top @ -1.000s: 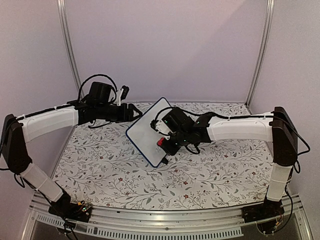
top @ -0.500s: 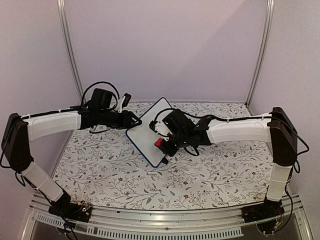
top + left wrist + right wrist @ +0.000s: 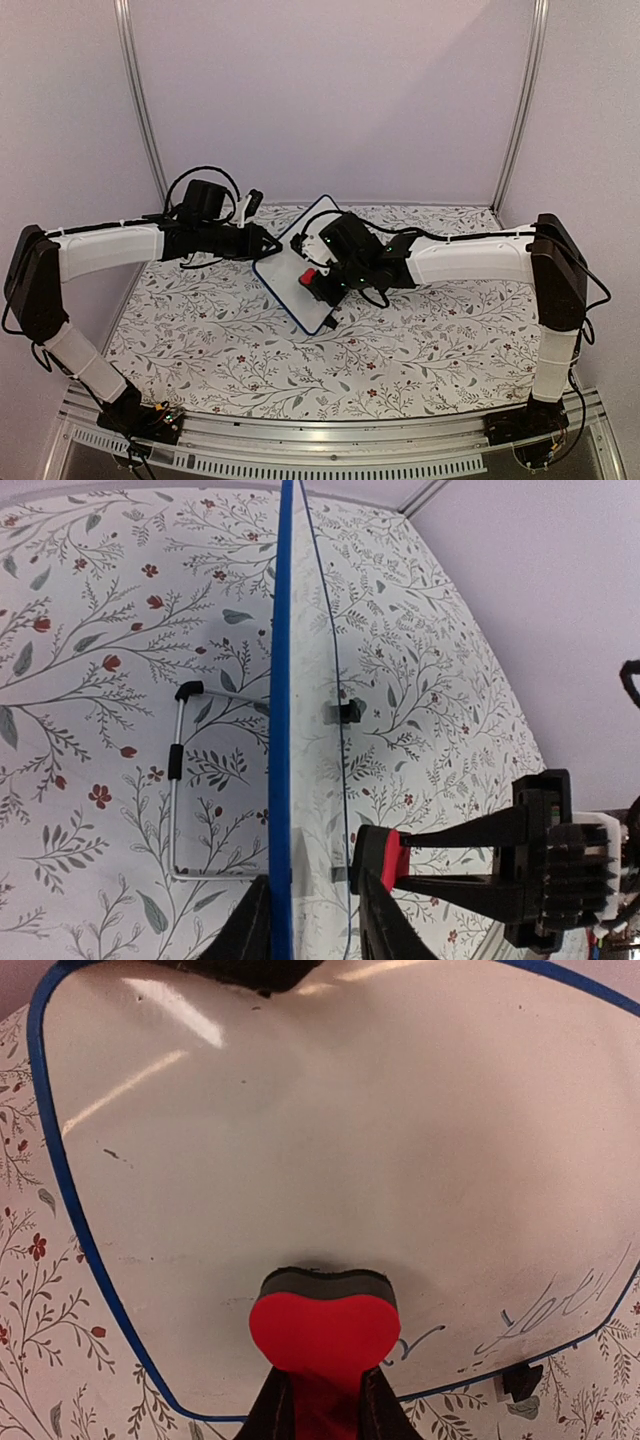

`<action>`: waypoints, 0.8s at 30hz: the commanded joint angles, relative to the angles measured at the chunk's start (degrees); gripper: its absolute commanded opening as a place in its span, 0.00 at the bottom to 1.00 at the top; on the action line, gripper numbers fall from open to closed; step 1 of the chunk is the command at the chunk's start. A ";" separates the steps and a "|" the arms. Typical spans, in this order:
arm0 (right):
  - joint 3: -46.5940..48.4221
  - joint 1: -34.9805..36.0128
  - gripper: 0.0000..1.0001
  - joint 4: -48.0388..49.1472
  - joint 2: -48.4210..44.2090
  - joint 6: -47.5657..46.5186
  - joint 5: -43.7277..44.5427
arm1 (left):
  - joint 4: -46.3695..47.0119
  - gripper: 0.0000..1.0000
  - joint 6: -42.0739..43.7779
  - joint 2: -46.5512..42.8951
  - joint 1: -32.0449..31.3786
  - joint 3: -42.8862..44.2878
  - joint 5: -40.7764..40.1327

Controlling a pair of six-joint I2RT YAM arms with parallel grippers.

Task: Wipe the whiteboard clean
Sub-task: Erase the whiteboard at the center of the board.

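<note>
the right gripper point(image 3: 322, 1405) squeezes the red eraser point(image 3: 323, 1332) and holds it against the whiteboard point(image 3: 300, 1130), near the writing point(image 3: 560, 1305). the left gripper point(image 3: 315, 928) sits around the board's edge to steady it, but i cannot tell if it pinches. the board stands tilted on the table point(image 3: 420, 350).

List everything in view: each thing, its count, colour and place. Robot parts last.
small rectangular whiteboard with blue frame: one, white, propped tilted mid-table, faint handwriting near one corner
red eraser block: one, red with a dark pad, against the board's face
bent wire stand: one, silver with black tips, behind the board
floral tablecloth: one, white with grey sprigs and red flowers, covering the table
left gripper: one, black, fingers straddling the board's edge
right gripper: one, black, shut on the eraser
</note>
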 commanded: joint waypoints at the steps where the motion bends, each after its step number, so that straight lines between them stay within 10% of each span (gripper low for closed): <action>1: 0.47 -0.81 0.03 -0.16 1.34 -0.85 1.28 | 1.71 0.26 0.47 0.58 0.26 -0.53 1.16; 24: -3.11 -1.86 0.03 -2.21 -0.09 -4.41 -1.92 | 1.68 0.06 0.30 1.10 0.34 -0.53 1.24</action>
